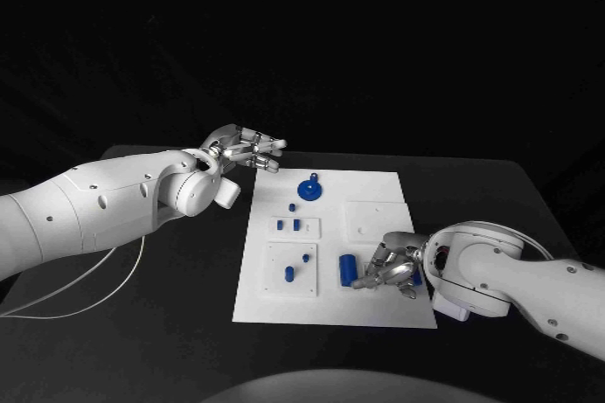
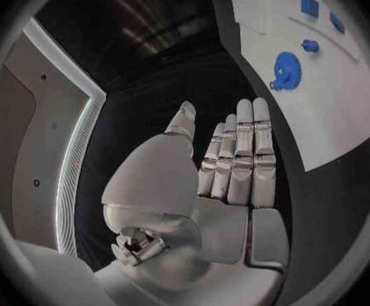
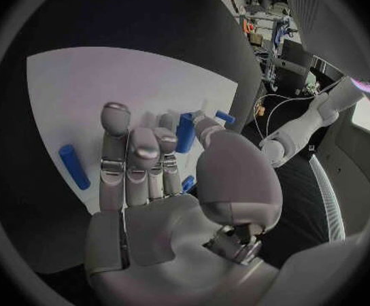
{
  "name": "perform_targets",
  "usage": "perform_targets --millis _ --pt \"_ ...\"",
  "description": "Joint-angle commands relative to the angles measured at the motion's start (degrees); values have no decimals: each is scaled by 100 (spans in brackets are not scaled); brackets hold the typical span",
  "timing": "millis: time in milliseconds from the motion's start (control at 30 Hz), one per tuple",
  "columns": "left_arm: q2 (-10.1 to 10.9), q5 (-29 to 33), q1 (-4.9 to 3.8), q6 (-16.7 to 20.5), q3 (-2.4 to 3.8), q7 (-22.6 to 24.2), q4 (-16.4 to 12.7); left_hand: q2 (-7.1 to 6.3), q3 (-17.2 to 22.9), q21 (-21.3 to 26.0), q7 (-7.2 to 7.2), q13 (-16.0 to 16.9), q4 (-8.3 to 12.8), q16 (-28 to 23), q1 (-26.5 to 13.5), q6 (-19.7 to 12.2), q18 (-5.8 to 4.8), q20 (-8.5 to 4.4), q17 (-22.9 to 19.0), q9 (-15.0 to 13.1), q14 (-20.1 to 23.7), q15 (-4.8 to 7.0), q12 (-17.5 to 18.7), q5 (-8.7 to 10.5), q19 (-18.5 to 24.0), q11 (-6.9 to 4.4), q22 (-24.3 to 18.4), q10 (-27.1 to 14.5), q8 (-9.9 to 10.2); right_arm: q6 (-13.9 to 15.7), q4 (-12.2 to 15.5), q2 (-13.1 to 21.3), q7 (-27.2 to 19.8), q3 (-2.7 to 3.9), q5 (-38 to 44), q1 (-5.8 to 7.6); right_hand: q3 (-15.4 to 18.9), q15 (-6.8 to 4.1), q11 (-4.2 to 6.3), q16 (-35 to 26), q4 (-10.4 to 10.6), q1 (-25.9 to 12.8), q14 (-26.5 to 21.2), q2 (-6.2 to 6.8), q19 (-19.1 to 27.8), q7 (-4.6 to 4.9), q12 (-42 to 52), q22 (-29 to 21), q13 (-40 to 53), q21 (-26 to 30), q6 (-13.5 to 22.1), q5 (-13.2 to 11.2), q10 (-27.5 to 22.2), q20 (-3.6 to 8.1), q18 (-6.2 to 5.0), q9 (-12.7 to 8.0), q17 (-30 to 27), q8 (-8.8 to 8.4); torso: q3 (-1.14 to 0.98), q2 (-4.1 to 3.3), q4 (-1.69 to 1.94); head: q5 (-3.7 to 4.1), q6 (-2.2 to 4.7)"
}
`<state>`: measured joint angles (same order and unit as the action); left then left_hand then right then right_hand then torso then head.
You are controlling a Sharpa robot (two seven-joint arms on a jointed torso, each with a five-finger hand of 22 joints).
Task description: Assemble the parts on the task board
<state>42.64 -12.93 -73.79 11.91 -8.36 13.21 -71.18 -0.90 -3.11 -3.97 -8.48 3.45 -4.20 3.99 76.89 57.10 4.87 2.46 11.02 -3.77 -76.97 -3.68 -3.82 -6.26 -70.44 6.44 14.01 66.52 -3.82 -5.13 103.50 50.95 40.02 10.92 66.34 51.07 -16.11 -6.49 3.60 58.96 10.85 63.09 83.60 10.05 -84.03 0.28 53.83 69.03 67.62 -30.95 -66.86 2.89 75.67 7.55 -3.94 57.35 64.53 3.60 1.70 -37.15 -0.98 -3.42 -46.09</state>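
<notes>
Right robot hand (image 1: 388, 265) well above the task board (image 1: 378, 311) at its 4 o'clock corner, fingers curled near a blue cylinder part (image 1: 347, 266); grip on anything: cannot tell. Blue gear part (image 1: 309, 190) at the board's 12 o'clock (lying flat). Left robot hand (image 1: 246, 149) beyond at 11 o'clock, above the dark surface (image 1: 164, 333), fingers straight, holding nothing.

black table (image 1: 151, 333), thin white cable (image 1: 88, 294), perhaps loose

Task board (image 1: 378, 193) is showing white; gear (image 1: 309, 190) and cylinder (image 1: 347, 266) are showing blue; bench (image 1: 164, 333) is showing black.
</notes>
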Motion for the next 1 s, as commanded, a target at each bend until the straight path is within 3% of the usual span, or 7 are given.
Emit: perform_targets --millis 33,333,600,800,900,1000 --pt "-2 -17 4 -57 3 24 -16 0 -9 -34 0 9 -39 11 -61 -27 -104 11 6 -4 10 7 6 37 -36 -1 -13 -54 18 51 -48 -39 282 -1 115 -6 -321 -23 1 24 -31 -140 14 132 -262 -12 13 9 -10 -24 -36 -6 40 50 47 -11 1 13 1 1 2 -2 -6" --pt "9 -18 4 -62 2 9 -21 0 -9 -34 0 9 -39 11 -61 -27 -104 11 6 -4 10 7 6 37 -36 -1 -13 -54 18 -84 -123 -91 317 -9 63 -11 -403 -19 8 5 -158 -178 12 67 -257 -14 -2 -4 -12 -7 -33 -1 40 45 55 -10 -7 11 1 6 -2 -13 -16" --pt "12 -33 4 -75 1 0 -26 3 -3 -33 2 9 -41 13 -49 -20 -104 11 6 -5 9 7 7 36 -35 -1 -18 -55 16 -294 -129 -87 324 -14 34 -13 -327 -16 7 5 -608 46 10 70 -252 -13 -3 -9 -18 12 -42 6 24 38 55 -66 -14 9 0 4 -6 -12 -21" --pt "13 -38 4 -96 1 -12 -23 3 -3 -33 2 9 -41 13 -49 -20 -104 11 6 -5 9 7 7 36 -35 -1 -18 -55 16 -362 -119 -68 315 -17 31 -15 -69 -12 3 4 -756 127 9 59 -253 -9 0 -7 -25 24 -61 2 16 35 58 -122 -17 9 1 4 -7 -2 -19" --pt "16 -40 4 -110 0 -17 -25 6 -4 -34 2 9 -35 12 -43 -18 -104 11 6 -5 11 7 6 39 -36 -1 -21 -53 16 -350 -89 -44 258 -17 36 -21 62 -7 -10 0 -768 90 7 207 -252 13 4 -3 -20 16 -43 -1 11 35 56 -118 -19 10 -2 2 -9 -18 12" --pt "21 -43 4 -110 0 -21 -22 6 -4 -34 2 9 -35 12 -43 -18 -104 11 6 -5 11 7 6 39 -36 -1 -21 -53 16 -309 -58 -11 201 -16 38 -25 382 3 -21 6 -661 118 7 208 -254 20 23 -1 -6 18 -24 4 5 24 43 -97 -15 13 -6 4 -8 -13 2"
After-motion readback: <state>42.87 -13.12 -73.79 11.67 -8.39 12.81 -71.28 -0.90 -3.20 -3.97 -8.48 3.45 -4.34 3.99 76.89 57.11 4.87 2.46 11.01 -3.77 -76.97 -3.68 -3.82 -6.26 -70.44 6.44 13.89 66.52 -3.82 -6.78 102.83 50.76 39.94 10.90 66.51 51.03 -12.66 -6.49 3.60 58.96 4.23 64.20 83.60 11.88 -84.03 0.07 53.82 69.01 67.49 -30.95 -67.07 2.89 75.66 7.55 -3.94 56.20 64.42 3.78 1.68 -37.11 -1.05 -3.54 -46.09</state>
